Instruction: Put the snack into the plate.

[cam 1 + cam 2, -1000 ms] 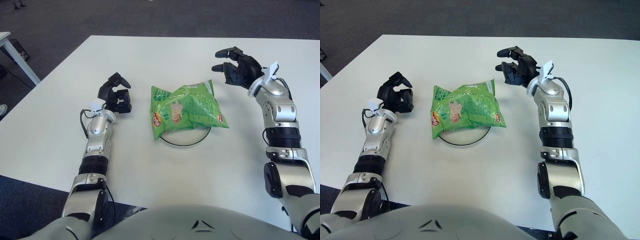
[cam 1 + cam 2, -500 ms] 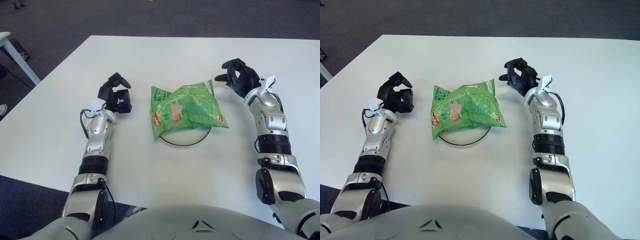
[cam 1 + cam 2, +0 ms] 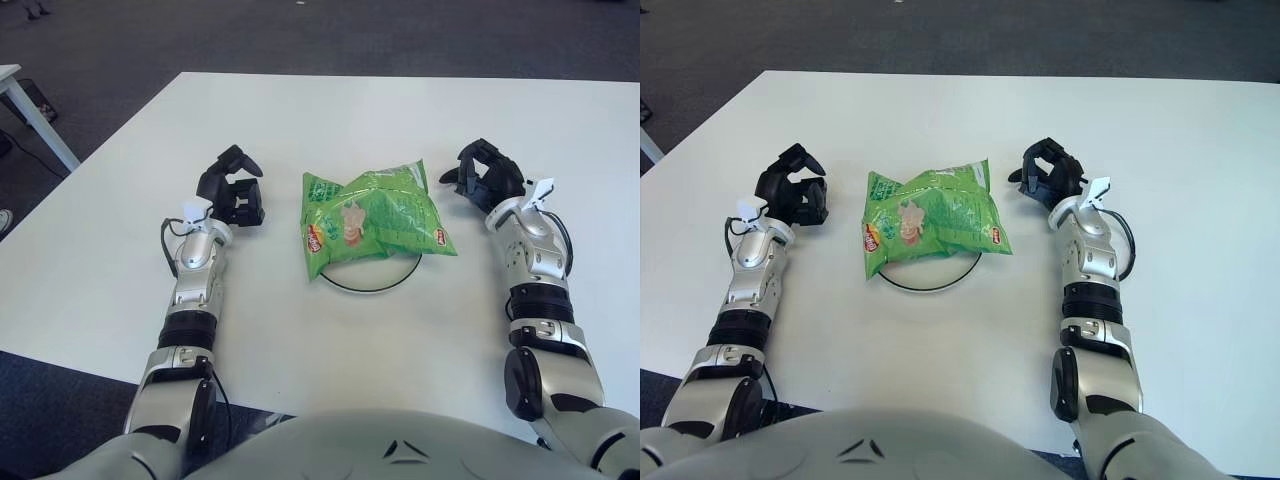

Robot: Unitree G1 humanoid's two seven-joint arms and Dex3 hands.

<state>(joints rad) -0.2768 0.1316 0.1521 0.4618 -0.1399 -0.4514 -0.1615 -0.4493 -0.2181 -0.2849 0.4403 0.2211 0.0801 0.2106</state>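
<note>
A green snack bag [image 3: 372,216] lies on top of a white plate [image 3: 398,279] with a dark rim, covering most of it, at the middle of the white table. My right hand [image 3: 483,178] is just right of the bag, apart from it, fingers curled and holding nothing. My left hand [image 3: 232,190] shows to the left of the bag, fingers curled, also holding nothing.
The white table [image 3: 320,110] stretches wide around the plate, with its far edge at the top and left edge running diagonally. A leg of another white table [image 3: 35,120] stands on the dark floor at the far left.
My right hand has come down and back toward me, from up beyond the bag's right corner to just beside it, and its fingers have curled in. The left hand and bag have not moved.
</note>
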